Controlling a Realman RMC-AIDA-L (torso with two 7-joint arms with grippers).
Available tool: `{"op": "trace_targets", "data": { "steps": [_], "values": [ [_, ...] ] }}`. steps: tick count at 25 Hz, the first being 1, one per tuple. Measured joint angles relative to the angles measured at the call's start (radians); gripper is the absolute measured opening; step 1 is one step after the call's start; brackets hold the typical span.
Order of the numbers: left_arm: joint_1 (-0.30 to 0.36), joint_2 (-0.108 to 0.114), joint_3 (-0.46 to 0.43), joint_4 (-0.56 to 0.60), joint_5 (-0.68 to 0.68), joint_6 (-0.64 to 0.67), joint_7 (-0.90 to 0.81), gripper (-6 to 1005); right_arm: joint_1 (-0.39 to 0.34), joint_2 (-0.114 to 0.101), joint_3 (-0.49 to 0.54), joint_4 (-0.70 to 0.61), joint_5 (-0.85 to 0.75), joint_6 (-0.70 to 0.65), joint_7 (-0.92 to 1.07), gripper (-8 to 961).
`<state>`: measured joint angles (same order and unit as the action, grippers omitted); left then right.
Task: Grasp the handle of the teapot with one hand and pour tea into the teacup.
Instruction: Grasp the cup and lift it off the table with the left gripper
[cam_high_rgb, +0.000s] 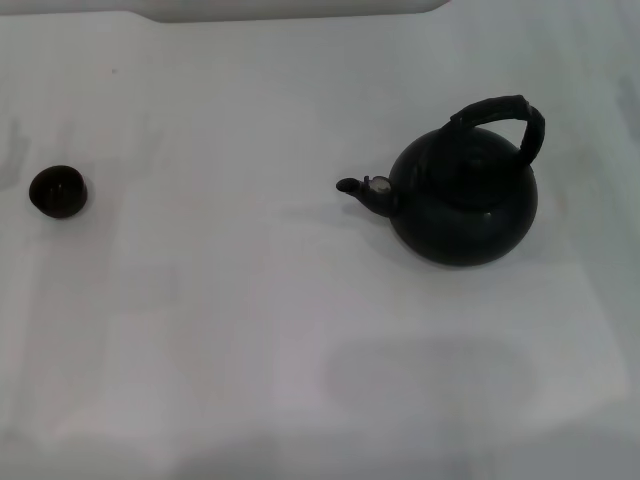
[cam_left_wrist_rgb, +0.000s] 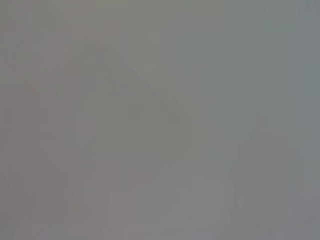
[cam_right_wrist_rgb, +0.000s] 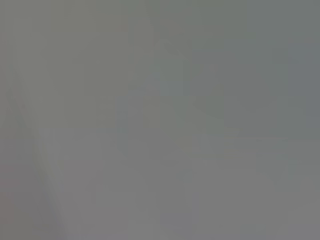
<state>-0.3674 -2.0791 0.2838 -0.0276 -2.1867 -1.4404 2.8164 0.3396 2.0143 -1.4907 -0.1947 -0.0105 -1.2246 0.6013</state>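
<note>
The black round teapot (cam_high_rgb: 463, 205) stands upright on the white table at the right of the head view. Its short spout (cam_high_rgb: 362, 189), with a small silvery cap, points left. The thick ribbed handle (cam_high_rgb: 500, 118) arches over its top. Far to the left sits the tiny dark teacup (cam_high_rgb: 57, 191), well apart from the pot. No tea shows. Neither gripper nor arm appears in the head view. Both wrist views show only a plain grey surface.
A white table (cam_high_rgb: 250, 320) fills the head view. A pale raised edge (cam_high_rgb: 290, 10) runs along the far side. A faint shadow (cam_high_rgb: 430, 375) lies on the table in front of the teapot.
</note>
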Motion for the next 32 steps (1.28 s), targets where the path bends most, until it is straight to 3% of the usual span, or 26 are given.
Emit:
{"op": "trace_targets", "data": {
  "steps": [16,32],
  "values": [
    [0.001,-0.002,0.0,-0.001,0.048,0.0,0.001,889,-0.002,0.0,-0.017,0.003,-0.005,0.004,0.007,689],
    [0.049,-0.006,0.0,-0.027,0.263,0.077,0.005,890,0.007,-0.004,-0.009,-0.007,0.003,0.008,0.008,688]
  ]
}}
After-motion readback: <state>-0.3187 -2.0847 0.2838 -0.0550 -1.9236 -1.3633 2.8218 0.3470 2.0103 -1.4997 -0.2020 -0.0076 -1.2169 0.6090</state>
